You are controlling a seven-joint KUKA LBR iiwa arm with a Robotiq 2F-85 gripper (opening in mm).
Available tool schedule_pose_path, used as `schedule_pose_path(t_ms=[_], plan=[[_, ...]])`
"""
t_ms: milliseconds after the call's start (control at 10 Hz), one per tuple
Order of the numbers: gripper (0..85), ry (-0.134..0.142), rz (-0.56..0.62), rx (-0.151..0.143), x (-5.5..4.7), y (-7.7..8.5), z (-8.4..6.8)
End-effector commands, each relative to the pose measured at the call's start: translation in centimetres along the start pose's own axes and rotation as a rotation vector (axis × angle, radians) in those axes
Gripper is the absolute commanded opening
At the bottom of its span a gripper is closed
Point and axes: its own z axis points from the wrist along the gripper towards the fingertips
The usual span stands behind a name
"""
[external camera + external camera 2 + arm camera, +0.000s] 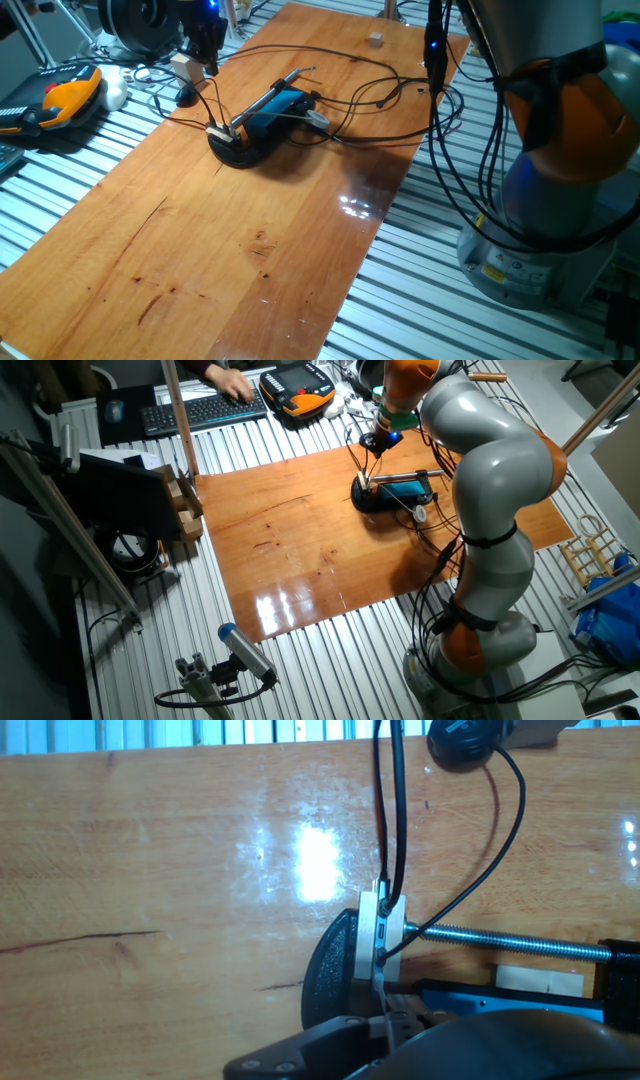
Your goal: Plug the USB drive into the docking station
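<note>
Upper centre of the frame: flat bright-blue rectangular docking station (277, 108) on its black curved base, light, rigid, cable-tethered; the black two-finger gripper (207, 40) hovers above-left, jaws closed, USB drive unseen.

Docking station (272, 112): flat bright-blue box on a black curved base, lying tilted, long axis running 8-to-2 o'clock, at 12 o'clock on the bench (230, 250). Several thin black cables attached, looping toward 3 o'clock. USB drive not identifiable.
</note>
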Motion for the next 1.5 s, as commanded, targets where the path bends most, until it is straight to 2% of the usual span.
schedule_pose_path(t_ms=[0, 200, 500, 900, 1400], plan=[[0.0, 0.007, 0.001, 0.004, -0.1, -0.01, -0.19], [0.0, 0.018, -0.001, 0.015, -0.59, -0.21, -1.17], [0.0, 0.011, 0.001, 0.01, -0.74, -0.33, -1.09], [0.0, 0.004, 0.011, -0.002, -0.54, -0.12, -1.04], [0.0, -0.002, 0.023, -0.004, 0.24, 0.51, -0.37]])
